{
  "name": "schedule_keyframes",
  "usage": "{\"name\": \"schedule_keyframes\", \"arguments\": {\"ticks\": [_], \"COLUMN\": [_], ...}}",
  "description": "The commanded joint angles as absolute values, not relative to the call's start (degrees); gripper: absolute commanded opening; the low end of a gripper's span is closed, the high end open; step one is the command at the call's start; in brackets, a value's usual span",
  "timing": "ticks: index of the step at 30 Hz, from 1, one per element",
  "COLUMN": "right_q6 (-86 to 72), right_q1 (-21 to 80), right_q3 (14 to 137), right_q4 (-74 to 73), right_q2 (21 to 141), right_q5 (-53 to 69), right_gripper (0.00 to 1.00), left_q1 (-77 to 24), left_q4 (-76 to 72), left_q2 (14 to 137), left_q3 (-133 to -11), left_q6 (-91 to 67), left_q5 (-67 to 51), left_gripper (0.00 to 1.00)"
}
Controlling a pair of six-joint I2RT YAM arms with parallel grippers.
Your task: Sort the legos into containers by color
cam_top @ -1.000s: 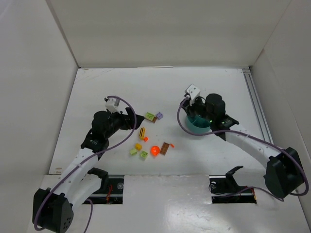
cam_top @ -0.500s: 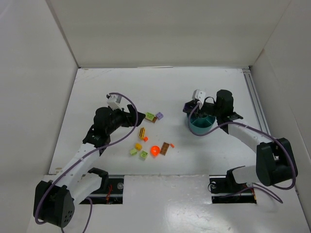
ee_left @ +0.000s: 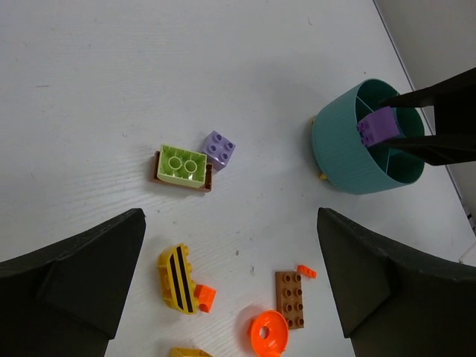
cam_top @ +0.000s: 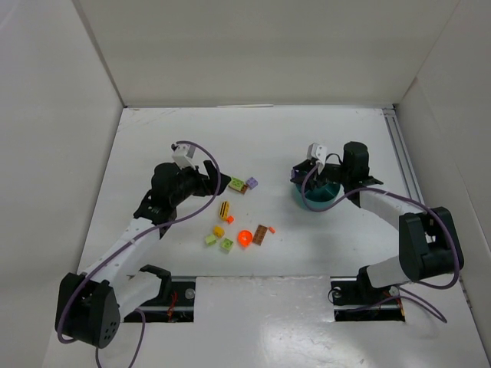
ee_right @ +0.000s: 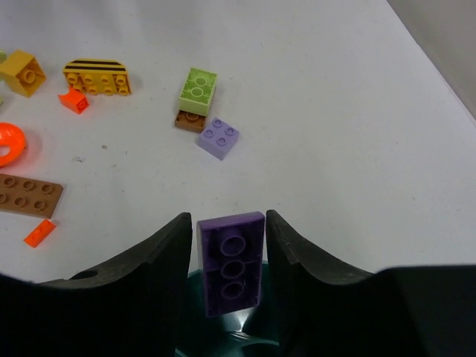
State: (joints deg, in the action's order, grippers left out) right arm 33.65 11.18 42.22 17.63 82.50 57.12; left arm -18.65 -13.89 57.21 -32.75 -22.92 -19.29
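Legos (cam_top: 227,244) lie scattered on the white table (cam_top: 153,138) between the two arms. The teal bowl (cam_top: 316,201) stands at 3 o'clock from them. From above, the right gripper (cam_top: 305,182) hangs over the bowl's 10 o'clock rim, and its arm hides most of the inside.

The left wrist view shows more. A purple brick (ee_left: 378,124) sits between the right gripper's black fingers (ee_left: 439,95), just inside the rim, with dividers showing behind it. The right wrist view shows that brick close up, three rings on its face and a finger just beside each long side. A thin light sliver shows along one side, so it cannot be told whether the jaws pinch the brick or stand just clear.

The left gripper (ee_left: 230,223) hovers over the loose pieces, jaws spread wide and empty. Below it a lime brick on a brown one (ee_left: 182,165) has a lilac brick (ee_left: 220,149) just beside it at 2 o'clock. A striped yellow piece (ee_left: 177,277) touches a tiny orange piece (ee_left: 205,298). A brown plate (ee_left: 290,297) has an orange sliver (ee_left: 306,271) at 1 o'clock and a round orange piece (ee_left: 269,333) at 7 o'clock.

Only the top view clearly shows a lime pair (cam_top: 210,240), nearest the arm bases. White walls (cam_top: 253,54) enclose the table at 9, 12 and 3 o'clock.
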Motion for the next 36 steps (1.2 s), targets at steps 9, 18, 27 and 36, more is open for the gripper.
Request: {"name": "schedule_keyframes", "arguments": {"ticks": [9, 18, 27, 36], "right_q6": [34.0, 33.4, 40.5, 39.0], "right_q1": [9.7, 10.6, 29.1, 39.0], "right_q3": [41.7, 41.3, 51.0, 57.0], "right_q4": [20.5, 18.0, -2.8, -12.6], "right_q2": [80.8, 77.2, 79.2, 88.0], "right_q5": [59.6, 52.7, 29.2, 11.2], "right_gripper": [0.54, 0.49, 0.55, 0.6], "left_q1": [-18.8, -18.8, -19.9, -19.9], "left_q4": [-15.0, -13.3, -12.7, -9.9], "left_q2": [60.9, 67.4, 69.2, 60.0], "left_q3": [-37.2, -40.7, -41.2, -36.5], "left_q6": [-21.4, -19.8, -18.6, -19.9], "left_q5": [-20.6, -24.1, -27.7, -21.4], "left_gripper": [1.0, 1.0, 1.0, 1.0]}}
